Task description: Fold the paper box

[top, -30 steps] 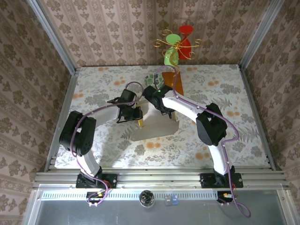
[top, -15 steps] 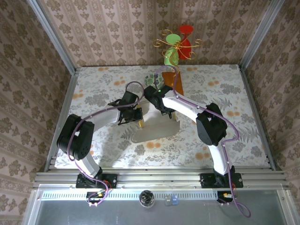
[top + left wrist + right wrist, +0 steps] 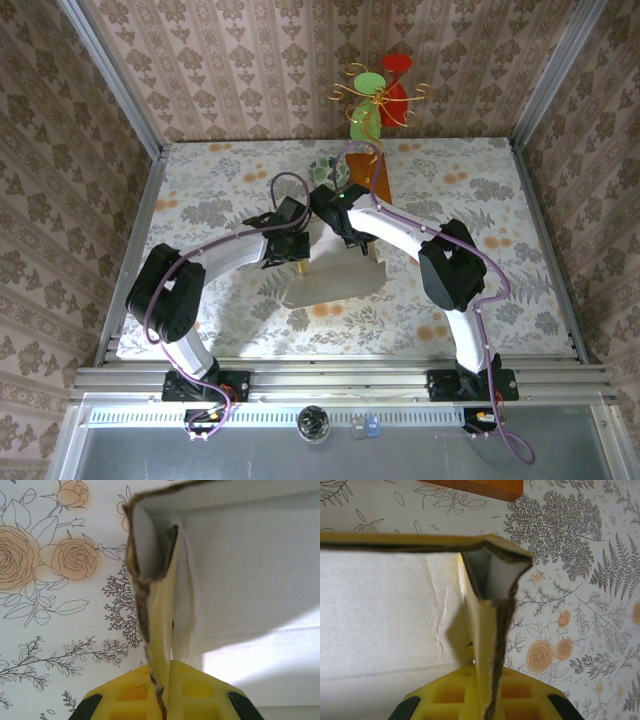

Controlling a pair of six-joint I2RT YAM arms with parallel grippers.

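Observation:
The paper box (image 3: 335,277) lies mid-table with its white inner side up and its yellow side walls raised. My left gripper (image 3: 296,247) is shut on the box's left wall. In the left wrist view its yellow fingers (image 3: 125,695) pinch the doubled yellow flap (image 3: 157,605) near a corner. My right gripper (image 3: 356,238) is shut on the right wall. In the right wrist view the folded wall (image 3: 490,630) runs upright between the jaws of that gripper (image 3: 489,677), and the box's white floor (image 3: 385,615) lies to its left.
An orange-brown board (image 3: 380,176) lies just behind the box, its edge at the top of the right wrist view (image 3: 480,487). A red and green ornament (image 3: 378,100) stands at the back wall. Metal rails (image 3: 130,240) border the flowered table.
My left gripper has moved right, in against the box's left wall, and its jaws have shut on the flap. The right gripper has kept its grip and barely moved.

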